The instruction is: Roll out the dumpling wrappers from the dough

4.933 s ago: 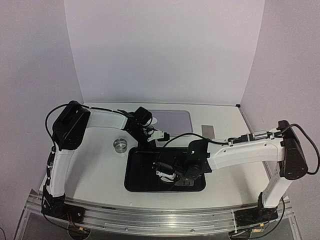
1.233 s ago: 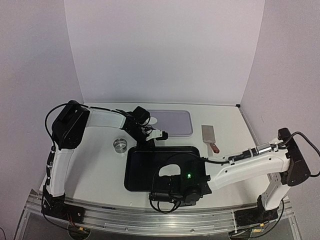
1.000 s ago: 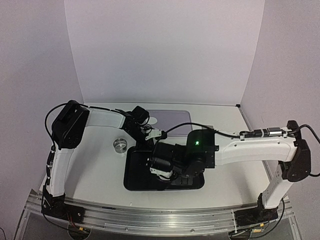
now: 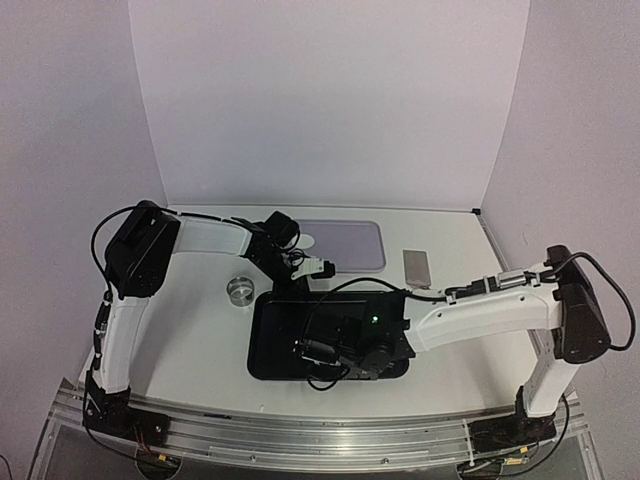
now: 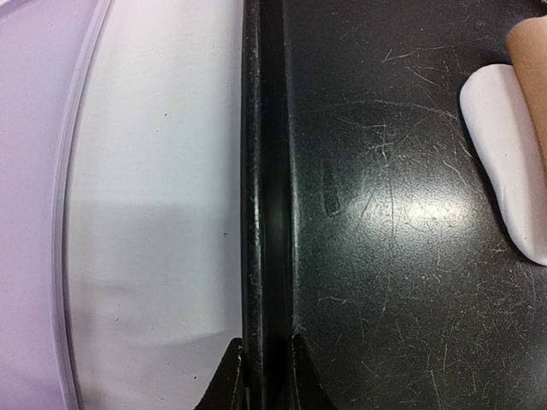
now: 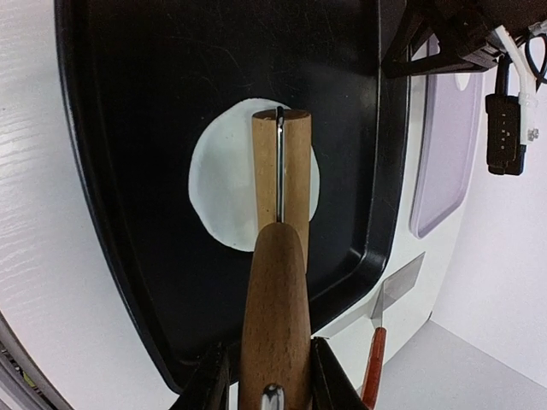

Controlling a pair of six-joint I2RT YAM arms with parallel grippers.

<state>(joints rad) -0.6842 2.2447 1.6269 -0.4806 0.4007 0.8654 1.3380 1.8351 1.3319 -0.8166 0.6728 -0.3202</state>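
So the dough (image 6: 218,184) is a flattened white patch, roughly round, sitting on the floor of the black tray (image 6: 128,102), clear of the rims. The wooden roller (image 6: 282,162) lies right across it, touching. The right gripper (image 6: 272,389) is clenched around the roller's handle. The left gripper (image 5: 267,380) is pinched onto the tray's far rim. Just behind that rim is a lilac tray (image 4: 350,245). There's a metal ring (image 4: 240,290) off to the left and a scraper (image 4: 416,266) to the right.
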